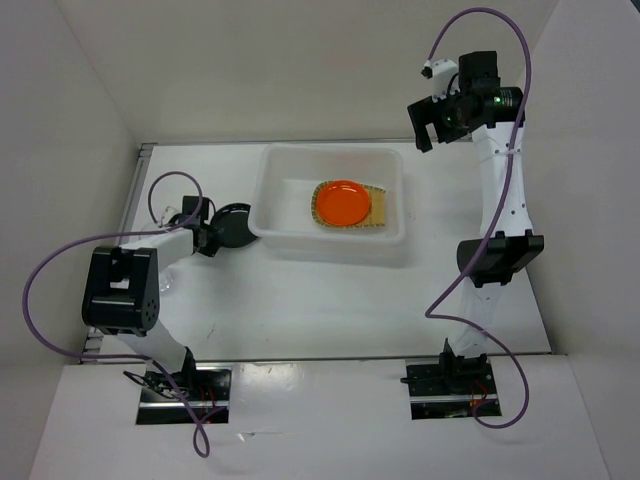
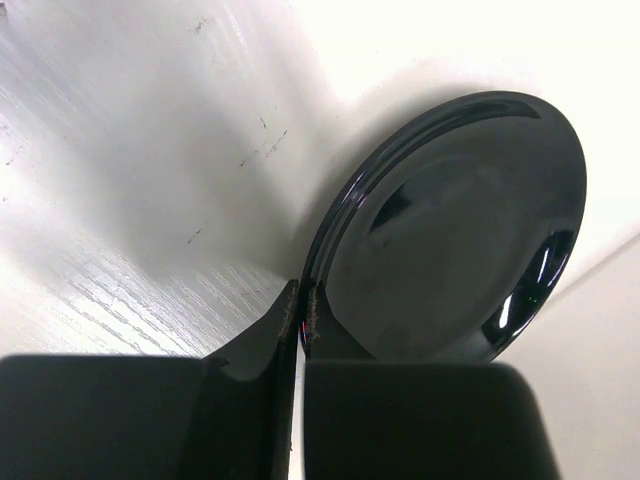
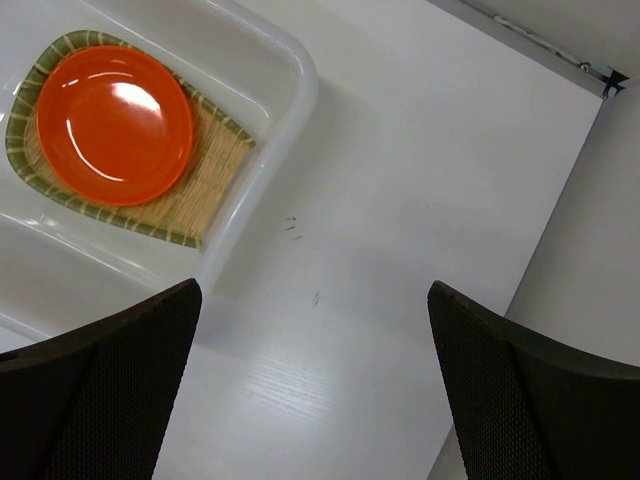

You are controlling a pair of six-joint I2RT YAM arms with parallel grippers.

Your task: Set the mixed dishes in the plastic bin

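The plastic bin (image 1: 392,238) stands mid-table. Inside it the orange plate (image 1: 343,203) lies on the bamboo tray (image 1: 379,208). My left gripper (image 1: 210,239) is shut on the rim of the black plate (image 1: 234,226), just left of the bin's left wall. In the left wrist view the fingertips (image 2: 291,303) pinch the edge of the black plate (image 2: 460,230), which is tilted over the table. My right gripper (image 1: 432,122) is open and empty, raised beyond the bin's far right corner. Its wrist view shows the orange plate (image 3: 115,120), tray (image 3: 215,180) and bin rim (image 3: 300,90). One faint clear cup (image 1: 166,284) seems to stand by the left arm.
White walls enclose the table on the left, back and right. The right arm's elbow (image 1: 498,255) hangs over the table right of the bin. A metal strip (image 3: 545,45) runs along the far table edge.
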